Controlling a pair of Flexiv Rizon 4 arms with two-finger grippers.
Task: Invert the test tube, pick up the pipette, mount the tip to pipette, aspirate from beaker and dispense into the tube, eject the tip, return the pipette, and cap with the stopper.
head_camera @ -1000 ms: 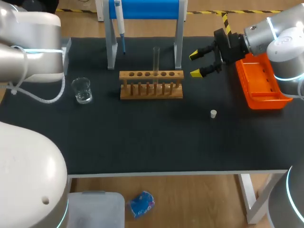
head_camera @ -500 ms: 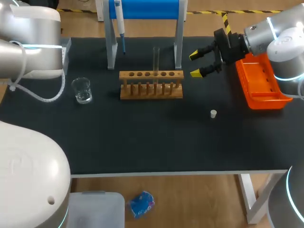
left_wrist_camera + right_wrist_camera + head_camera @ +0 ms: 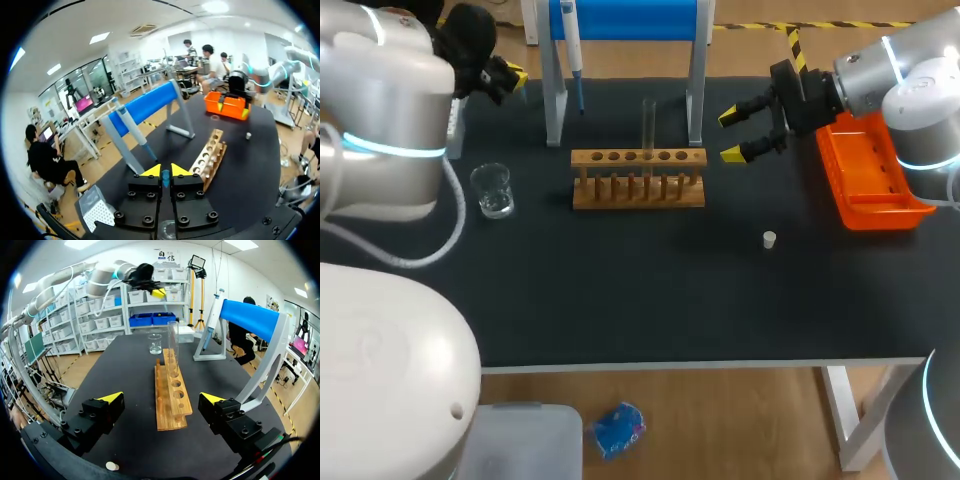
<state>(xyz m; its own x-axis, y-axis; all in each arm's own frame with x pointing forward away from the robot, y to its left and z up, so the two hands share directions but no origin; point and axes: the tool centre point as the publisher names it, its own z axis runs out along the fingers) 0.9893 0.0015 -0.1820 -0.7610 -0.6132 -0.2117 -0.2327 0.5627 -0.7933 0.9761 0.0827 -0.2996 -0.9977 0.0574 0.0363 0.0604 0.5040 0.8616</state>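
A clear test tube [image 3: 648,125] stands upright in the wooden rack [image 3: 638,180], open end up. The pipette [image 3: 572,48] hangs on the blue-topped stand [image 3: 625,20] at the back. My left gripper [image 3: 508,76] is shut, high over the table's far left, left of the pipette [image 3: 134,130]. Right of the rack my right gripper [image 3: 731,135] is open and holds nothing; the tube [image 3: 173,347] and rack [image 3: 172,395] lie ahead of its fingers. A glass beaker [image 3: 493,190] sits left of the rack. The white stopper [image 3: 770,239] lies front right.
An orange tray [image 3: 872,175] sits at the right edge, under my right arm. A grey tip box [image 3: 97,210] lies below my left gripper near the table's far left corner. The stand's legs [image 3: 555,100] flank the space behind the rack.
My left arm has swung round, bringing its shut gripper into view at the far left beside the pipette stand. The right arm, tube, beaker and stopper have stayed put.
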